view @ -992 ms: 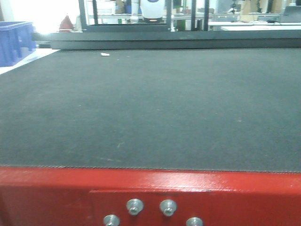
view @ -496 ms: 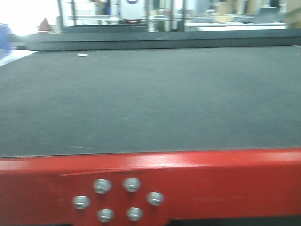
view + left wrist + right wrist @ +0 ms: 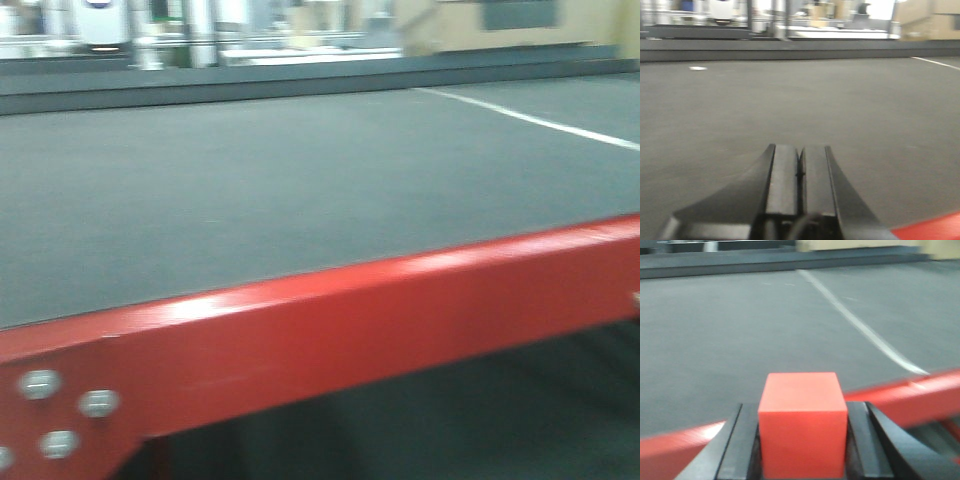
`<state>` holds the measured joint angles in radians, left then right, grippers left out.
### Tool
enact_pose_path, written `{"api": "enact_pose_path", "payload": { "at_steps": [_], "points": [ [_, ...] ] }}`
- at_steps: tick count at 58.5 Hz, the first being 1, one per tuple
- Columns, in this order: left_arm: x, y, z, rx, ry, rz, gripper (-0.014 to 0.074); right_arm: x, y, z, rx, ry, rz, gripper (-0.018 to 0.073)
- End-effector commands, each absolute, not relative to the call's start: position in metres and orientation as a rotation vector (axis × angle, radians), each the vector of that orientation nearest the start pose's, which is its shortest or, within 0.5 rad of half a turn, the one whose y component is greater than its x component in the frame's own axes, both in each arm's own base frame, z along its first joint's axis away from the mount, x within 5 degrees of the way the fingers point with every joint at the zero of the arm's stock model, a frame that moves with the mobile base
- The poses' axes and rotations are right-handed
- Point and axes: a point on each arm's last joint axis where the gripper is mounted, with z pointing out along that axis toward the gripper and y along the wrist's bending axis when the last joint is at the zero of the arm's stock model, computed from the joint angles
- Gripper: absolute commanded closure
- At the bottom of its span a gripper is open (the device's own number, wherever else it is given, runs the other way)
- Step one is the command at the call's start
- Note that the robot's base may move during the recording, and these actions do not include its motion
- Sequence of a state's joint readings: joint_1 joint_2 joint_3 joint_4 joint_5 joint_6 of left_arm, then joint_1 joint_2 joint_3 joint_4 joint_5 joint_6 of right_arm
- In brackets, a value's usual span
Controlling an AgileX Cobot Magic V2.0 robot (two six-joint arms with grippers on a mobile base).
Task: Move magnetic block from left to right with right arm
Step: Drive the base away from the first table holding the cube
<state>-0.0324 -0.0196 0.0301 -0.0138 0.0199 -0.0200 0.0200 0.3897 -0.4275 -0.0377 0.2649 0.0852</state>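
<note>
**Right pincer holding the block at the desk's near edge**

The right pincer (image 3: 802,412) is gripping the block (image 3: 802,422) by two opposite side faces, its jaws spread only to the cube's width, so the block is sitting square and is unlikely to slip. The block is hanging over the red rim (image 3: 920,395) of the desk (image 3: 740,315), left of the white line (image 3: 860,325), seemingly raised to avoid dragging. The left pincer (image 3: 800,165) is sitting fully closed on nothing, low over the desk, probably parked aside because this job belongs to the right arm.
</note>
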Motion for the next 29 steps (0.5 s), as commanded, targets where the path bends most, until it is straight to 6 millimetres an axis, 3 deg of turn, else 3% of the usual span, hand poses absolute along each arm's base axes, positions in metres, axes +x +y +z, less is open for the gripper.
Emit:
{"api": "enact_pose_path", "payload": {
  "at_steps": [1,29],
  "points": [
    [0.0558,-0.0017,0.2060,-0.009,1.441,-0.062,0.0713,0.0897,0.0003,0.3234,0.020,1.596,0.026,0.0242],
    [0.0558,-0.0017,0.2060,-0.009,1.441,-0.062,0.0713,0.0897,0.0003,0.3234,0.020,1.596,0.026,0.0242]
  ]
}}
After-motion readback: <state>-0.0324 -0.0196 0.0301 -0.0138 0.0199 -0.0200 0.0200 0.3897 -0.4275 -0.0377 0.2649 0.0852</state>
